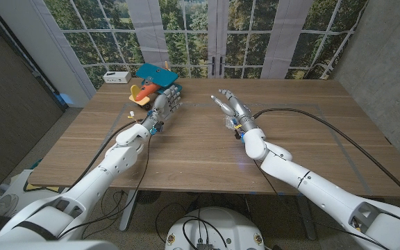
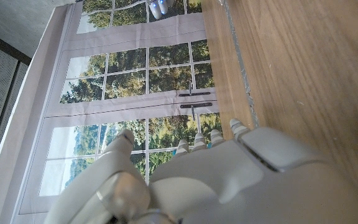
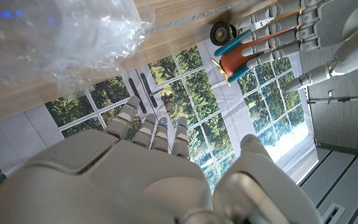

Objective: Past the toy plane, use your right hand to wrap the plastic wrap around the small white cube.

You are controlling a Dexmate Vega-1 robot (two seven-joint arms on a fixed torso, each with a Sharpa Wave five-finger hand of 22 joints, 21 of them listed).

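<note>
Wooden table (image 1: 207, 149) fronts a window mural. Crumpled clear plastic wrap (image 3: 61, 40) lies on the wood near the right hand (image 1: 229, 105), whose fingers are spread, holding nothing. Being light, limp and clingy, it likely wants an edge pinch. Left hand (image 1: 167, 102) is beside the orange-and-teal toy plane (image 1: 144, 92). No cube can be made out.

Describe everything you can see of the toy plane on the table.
The toy plane stands at the far left part of the wooden table, in front of the window. It looks like plastic: a teal top part, an orange body and, in the right wrist view, a dark wheel. The left hand is right beside it with fingers in front of it; it is not gripping.
</note>
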